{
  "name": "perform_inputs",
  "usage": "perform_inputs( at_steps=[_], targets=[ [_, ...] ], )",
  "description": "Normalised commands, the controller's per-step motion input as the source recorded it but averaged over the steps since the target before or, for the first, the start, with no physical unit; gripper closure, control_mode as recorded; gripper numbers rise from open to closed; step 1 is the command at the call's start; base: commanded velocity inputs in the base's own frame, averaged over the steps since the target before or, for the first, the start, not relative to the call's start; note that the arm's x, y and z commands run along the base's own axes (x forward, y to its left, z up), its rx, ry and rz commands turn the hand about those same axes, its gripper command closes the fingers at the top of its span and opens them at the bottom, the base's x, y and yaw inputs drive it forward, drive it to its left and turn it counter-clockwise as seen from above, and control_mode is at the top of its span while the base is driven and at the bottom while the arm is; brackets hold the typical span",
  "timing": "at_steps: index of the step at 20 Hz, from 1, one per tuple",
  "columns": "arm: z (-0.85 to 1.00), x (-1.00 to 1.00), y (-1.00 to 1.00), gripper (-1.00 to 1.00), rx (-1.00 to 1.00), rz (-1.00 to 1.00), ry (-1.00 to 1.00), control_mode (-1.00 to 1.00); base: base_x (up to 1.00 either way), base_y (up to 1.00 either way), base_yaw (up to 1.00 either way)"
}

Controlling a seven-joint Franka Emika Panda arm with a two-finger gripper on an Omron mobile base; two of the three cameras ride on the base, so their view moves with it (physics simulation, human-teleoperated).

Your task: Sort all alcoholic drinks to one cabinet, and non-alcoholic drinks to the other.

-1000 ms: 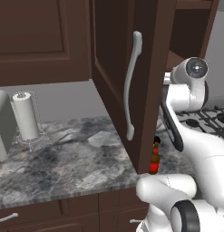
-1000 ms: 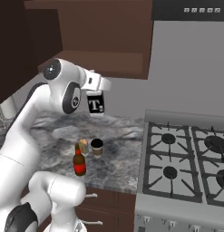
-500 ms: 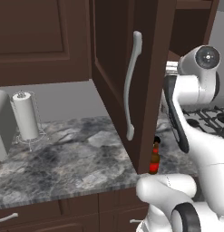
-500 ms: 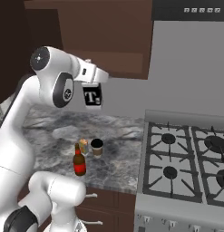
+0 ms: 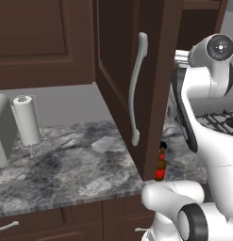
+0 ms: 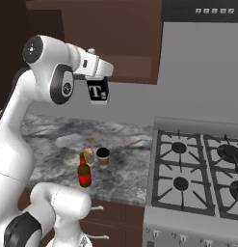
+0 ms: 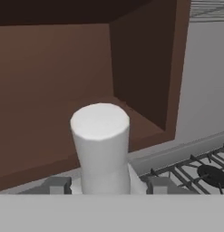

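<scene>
Pincer (image 6: 98, 83) clamped on the white bottle with black "T" label (image 6: 98, 91), raised before the dark brown open cabinet (image 7: 54, 81). Risk: clipping its shelf edge could tip the bottle onto the grey marbled surface (image 6: 58, 140).

Kitchen: gas stove (image 6: 200, 176), granite counter (image 5: 66, 164), wooden cabinets (image 5: 37, 42).

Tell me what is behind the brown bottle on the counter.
Behind the brown bottle stand a yellow-orange carton and a lidded coffee cup; the bottle covers the carton's lower left.

Veined stone counter (image 5: 70, 169), matt wood door (image 5: 118, 70)
</scene>
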Motion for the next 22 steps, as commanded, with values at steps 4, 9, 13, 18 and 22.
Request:
perform_inputs(
  at_steps=[4, 9, 13, 18, 22],
  targets=[
    [0.41, -0.01, -0.03, 1.00, 0.00, -0.04, -0.01, -1.00, 0.00, 0.00, 0.00],
    [0.36, 0.00, -0.07, 1.00, 0.00, -0.03, -0.01, -1.00, 0.00, 0.00, 0.00],
    [0.08, 0.17, -0.06, 1.00, 0.00, 0.00, 0.00, -1.00, 0.00, 0.00, 0.00],
    [0.02, 0.30, -0.01, 1.00, 0.00, 0.00, 0.00, -1.00, 0.00, 0.00, 0.00],
    [0.03, 0.28, -0.02, 1.00, 0.00, 0.00, -0.01, -1.00, 0.00, 0.00, 0.00]
  ],
)
